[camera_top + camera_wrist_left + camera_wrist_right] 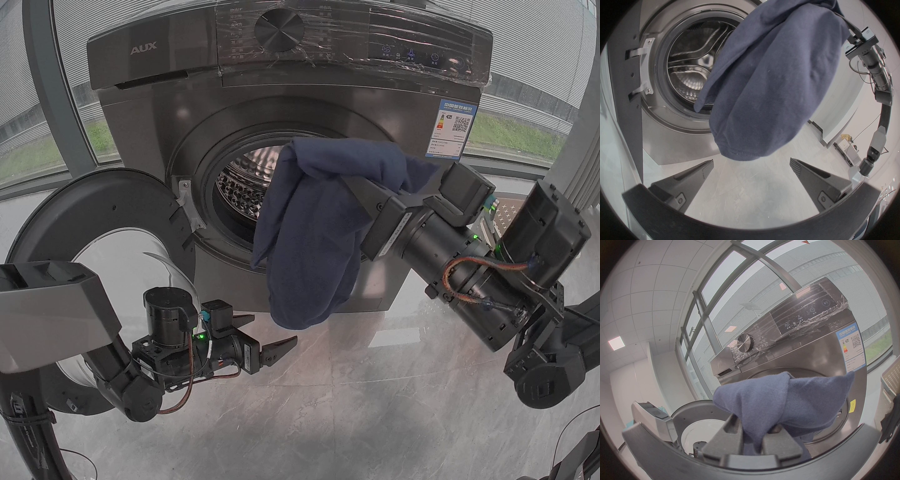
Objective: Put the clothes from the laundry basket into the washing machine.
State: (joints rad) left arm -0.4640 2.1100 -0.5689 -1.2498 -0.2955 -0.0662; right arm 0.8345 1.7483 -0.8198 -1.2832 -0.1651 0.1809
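A dark blue garment hangs in front of the washing machine's round opening, draped over my right gripper, which is shut on it. In the right wrist view the cloth bunches over the fingers. Seen from the left wrist, the garment dangles beside the steel drum. My left gripper stands open low over the floor, below and left of the cloth, holding nothing. The laundry basket peeks out behind the right arm.
The washing machine door is swung fully open to the left, just behind my left arm. Smooth grey floor lies in front of the machine. Windows stand behind the machine.
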